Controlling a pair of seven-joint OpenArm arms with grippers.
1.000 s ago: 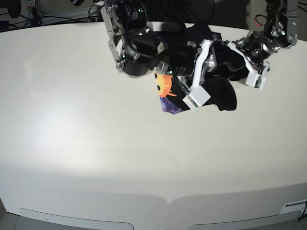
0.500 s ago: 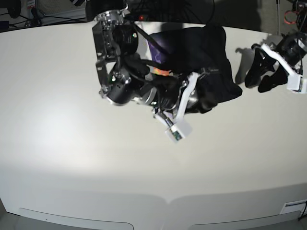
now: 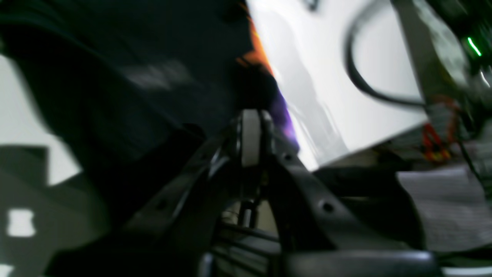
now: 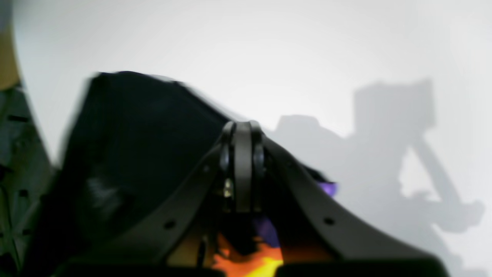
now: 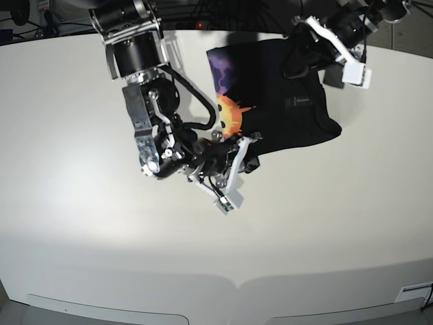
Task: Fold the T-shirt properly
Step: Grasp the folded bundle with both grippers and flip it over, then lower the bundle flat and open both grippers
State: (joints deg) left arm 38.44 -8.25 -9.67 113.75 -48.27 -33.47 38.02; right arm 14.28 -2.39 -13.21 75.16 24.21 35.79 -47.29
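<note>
Shirt: the black shirt lies bunched on the bench near its far edge, right of the middle; part of the print faces up.
Print: an orange sun-face and a strip of purple above it show at the shirt's left edge; the rest of the patch is folded under or hidden.
Right gripper: the right gripper sits at the shirt's near-left corner, its jaws pressed together; in the right wrist view black cloth lies just behind the tips, and whether any is pinched between them I cannot tell.
Left gripper: the left gripper is at the shirt's far-right part, its tips lost against the black cloth in the base view; in the left wrist view the jaws meet, and a pinch of cloth cannot be made out.
Blur: both wrist views are smeared; the shirt's folds and edges there are hard to read.
Cut off: the right end of the shirt's far edge is lost behind the left gripper; sleeves and collar cannot be told apart.
</note>
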